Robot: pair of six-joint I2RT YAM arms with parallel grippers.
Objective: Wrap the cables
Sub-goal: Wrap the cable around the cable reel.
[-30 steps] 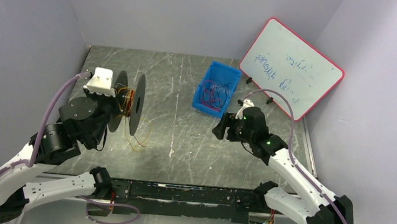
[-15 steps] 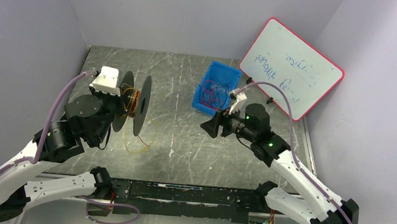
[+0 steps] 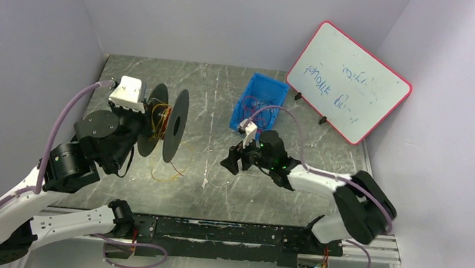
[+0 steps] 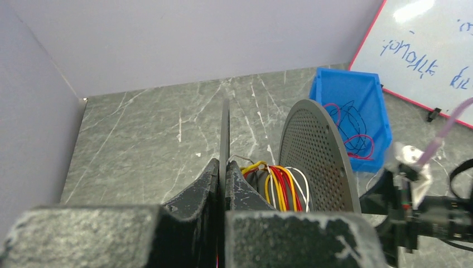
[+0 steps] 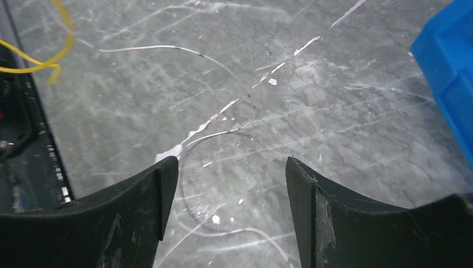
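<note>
Black, thin and standing on edge, the near disc of a spool [image 4: 315,151] is pinched between the two fingers of the left end effector [image 4: 224,167], which is closed on that disc's rim and holds the spool clear of the surface [image 3: 212,93]. The two discs face left and right in the top view, so the hub between them runs across the surface. The wound cables [image 4: 279,187], red, yellow-orange and white, sit on that hub just right of the left fingers, their turns lying parallel to the discs. From the hub, the loose yellow-orange strands [image 3: 167,170] hang down to the surface and end in an open loop below the spool.

Further right, the right end effector [image 5: 228,164] hovers low with its fingers spread wide and nothing between them. The white strand [image 5: 145,47] lies flat on the surface under it, curving from the upper left of the wrist view down into the gap between the fingertips. It is not touched by either finger.

Just behind that end effector stands a blue bin [image 3: 244,105] holding the tangled cables [image 4: 351,123], red and dark, coiled with no clear direction. A red-framed whiteboard [image 3: 350,82] leans at the far right.
</note>
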